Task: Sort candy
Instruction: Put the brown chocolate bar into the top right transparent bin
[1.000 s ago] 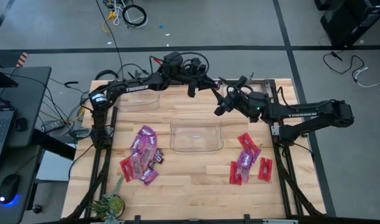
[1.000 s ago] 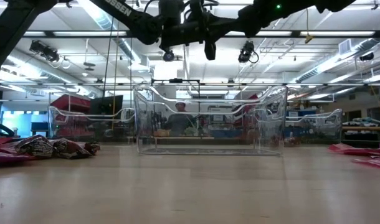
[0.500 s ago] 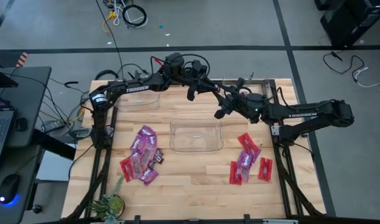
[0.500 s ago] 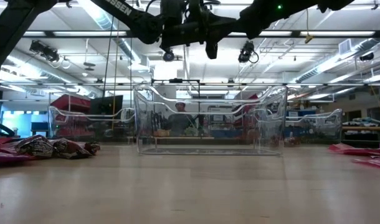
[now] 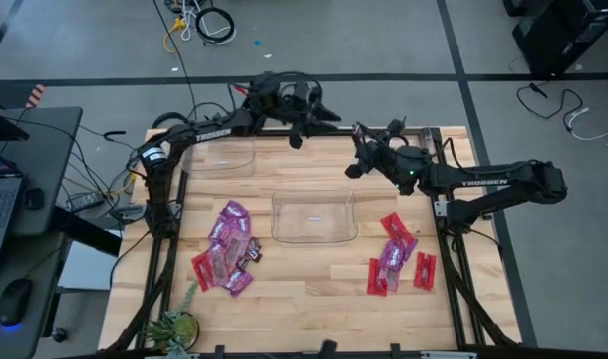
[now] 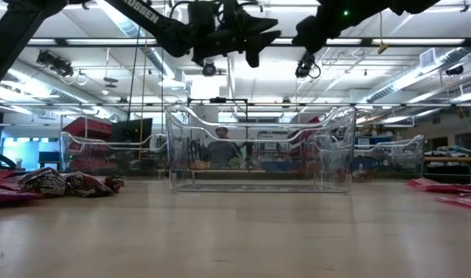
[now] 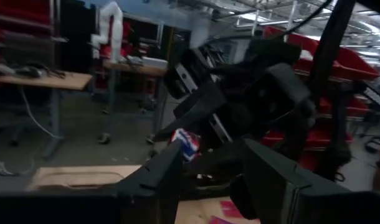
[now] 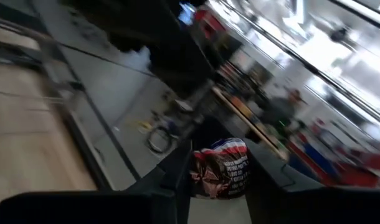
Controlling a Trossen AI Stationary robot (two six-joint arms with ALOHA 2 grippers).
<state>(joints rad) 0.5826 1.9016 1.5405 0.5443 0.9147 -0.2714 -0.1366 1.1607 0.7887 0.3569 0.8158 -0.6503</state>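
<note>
A dark brown and red candy packet [image 8: 221, 163] sits between the fingers of my right gripper [image 5: 355, 150], high above the table's far middle. It also shows in the left wrist view as the packet [image 7: 185, 141]. My left gripper [image 5: 319, 115] is open, level, just to the far left of it and facing it, touching nothing. Purple, red and brown candy lies in a left pile [image 5: 227, 249] flat on the table. Red and purple candy lies in a right pile [image 5: 396, 257]. My right gripper pinches the candy packet between its two fingers, and the packet's free end [image 8: 224, 149] sticks out past the fingertips. The fingers lie about level and point toward the table's left. The packet is lifted well clear of the table and the bins.
A clear bin [image 5: 314, 216] stands at the table's middle, below the grippers. A second clear bin [image 5: 221, 158] stands at the far left. A small green plant [image 5: 174, 324] is at the near left corner. Cables run along both arms.
My left gripper has opened, let go of the candy packet, rolled a little and drawn back toward the table's far left. The packet stays up in the air in my right gripper, which has kept its place and turned slightly.
</note>
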